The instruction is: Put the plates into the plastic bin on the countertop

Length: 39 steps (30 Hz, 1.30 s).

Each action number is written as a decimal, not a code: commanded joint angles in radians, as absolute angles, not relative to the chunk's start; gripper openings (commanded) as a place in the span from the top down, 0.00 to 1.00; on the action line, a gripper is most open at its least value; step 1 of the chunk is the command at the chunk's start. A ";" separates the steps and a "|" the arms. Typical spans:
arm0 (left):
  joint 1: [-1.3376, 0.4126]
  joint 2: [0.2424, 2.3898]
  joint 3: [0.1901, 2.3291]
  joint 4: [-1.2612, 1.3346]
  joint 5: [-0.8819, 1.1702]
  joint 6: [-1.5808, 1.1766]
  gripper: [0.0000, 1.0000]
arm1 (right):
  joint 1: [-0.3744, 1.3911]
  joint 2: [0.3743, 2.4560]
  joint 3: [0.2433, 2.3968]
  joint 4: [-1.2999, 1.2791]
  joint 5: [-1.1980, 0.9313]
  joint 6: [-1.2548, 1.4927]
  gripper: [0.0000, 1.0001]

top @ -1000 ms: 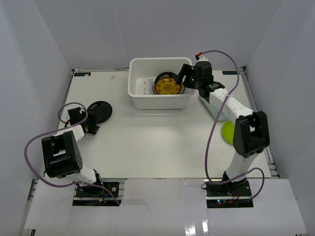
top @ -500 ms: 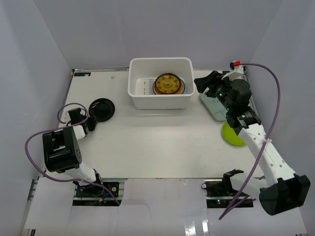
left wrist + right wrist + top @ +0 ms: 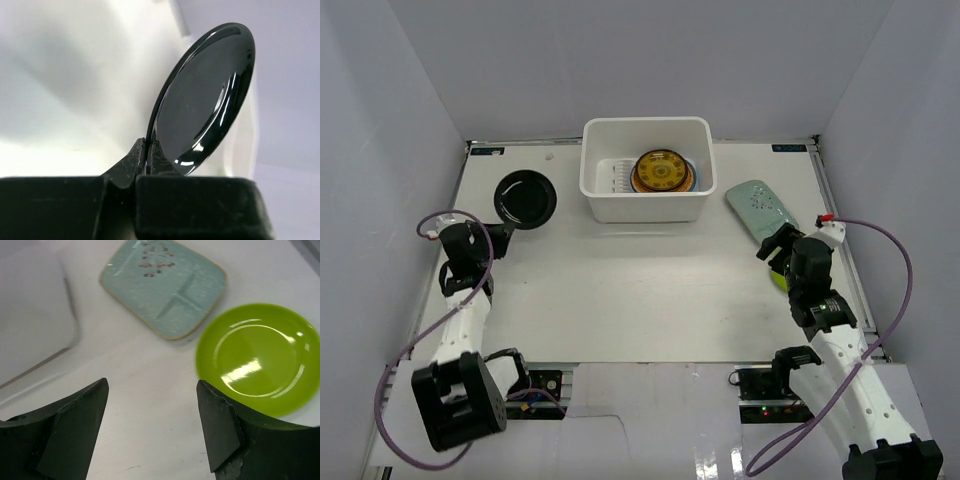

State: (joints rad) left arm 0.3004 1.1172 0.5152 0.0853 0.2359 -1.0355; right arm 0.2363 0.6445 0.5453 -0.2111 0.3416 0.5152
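Note:
The white plastic bin (image 3: 645, 124) stands at the far middle of the countertop (image 3: 620, 280). In it a gold-centred plate (image 3: 660, 172) lies on a light blue plate (image 3: 693, 181). My left gripper (image 3: 503, 229) (image 3: 148, 145) is shut on the near rim of the black plate (image 3: 525, 197) (image 3: 205, 95), at the far left. My right gripper (image 3: 775, 245) (image 3: 152, 382) is open over bare countertop. The lime green plate (image 3: 255, 357) (image 3: 778, 277) lies just to its right, and the pale green oblong plate (image 3: 758, 206) (image 3: 165, 287) lies beyond it.
Pale grey panels wall the countertop on the left, back and right. In the right wrist view the bin's near right corner (image 3: 35, 305) shows blurred at the upper left. Purple cables loop beside both arms.
My left gripper has shut on the black plate's rim and lifted it. My right arm has swung from the bin to the near right, over the lime green plate.

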 commanded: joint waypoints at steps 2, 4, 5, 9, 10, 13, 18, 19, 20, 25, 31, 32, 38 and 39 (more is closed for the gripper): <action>0.305 0.883 0.564 0.059 0.377 -0.996 1.00 | 0.122 0.589 0.471 -0.265 0.555 0.586 0.25; 0.305 0.868 0.610 0.052 0.441 -1.009 1.00 | 0.060 0.571 0.451 -0.290 0.572 0.613 0.28; 0.304 0.868 0.618 0.070 0.481 -1.032 1.00 | 0.005 0.565 0.436 -0.293 0.581 0.629 0.29; 0.266 0.880 0.690 0.162 0.642 -1.109 1.00 | -0.197 0.584 0.367 -0.292 0.517 0.630 0.30; 0.249 0.891 0.713 0.166 0.653 -1.112 1.00 | -0.271 0.612 0.359 -0.291 0.479 0.630 0.30; 0.157 0.952 0.805 0.179 0.672 -1.094 1.00 | -0.374 0.667 0.345 -0.264 0.362 0.649 0.30; -0.044 1.075 0.949 0.167 0.651 -1.029 1.00 | -0.475 0.784 0.331 -0.195 0.131 0.721 0.28; -0.060 1.118 0.969 0.149 0.632 -1.020 1.00 | -0.504 0.819 0.321 -0.164 0.097 0.729 0.28; -0.072 1.140 1.010 0.141 0.629 -1.011 1.00 | -0.517 0.837 0.315 -0.146 0.063 0.732 0.28; -0.159 1.281 1.127 0.085 0.557 -0.956 1.00 | -0.529 0.903 0.273 -0.042 0.009 0.762 0.35; -0.227 1.491 1.311 -0.040 0.471 -0.899 1.00 | -0.540 0.988 0.204 0.113 -0.052 0.807 0.45; -0.236 1.538 1.340 -0.058 0.434 -0.887 1.00 | -0.540 1.000 0.203 0.127 -0.061 0.810 0.48; -0.313 1.745 1.633 -0.264 0.281 -0.767 1.00 | -0.560 0.971 0.186 0.129 -0.077 0.828 0.84; -0.317 1.803 1.664 -0.311 0.269 -0.758 1.00 | -0.563 0.947 0.183 0.108 -0.077 0.830 0.91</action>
State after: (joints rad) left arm -0.2951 1.7535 1.5505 -0.1871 0.3599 -0.8330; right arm -0.5537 0.9890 0.2024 0.1219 -0.0528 0.8177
